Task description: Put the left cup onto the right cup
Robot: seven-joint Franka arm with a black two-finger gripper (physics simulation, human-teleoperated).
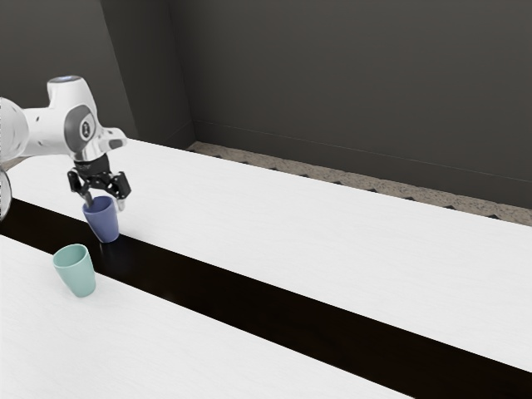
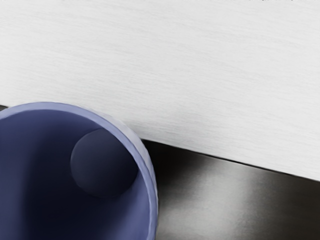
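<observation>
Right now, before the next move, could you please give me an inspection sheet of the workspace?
Surface: white table crossed by a black band.
Job's things: blue cup over the black band, mouth up, looking slightly tilted; teal cup standing on the white part, apart from it and nearer the exterior camera.
Clutter: nothing seen.
Grippers: black hand at the blue cup's rim; whether it grips cannot be told.
Cables: nothing seen.
Surroundings: dark walls; speckled floor strip beyond the table.
</observation>
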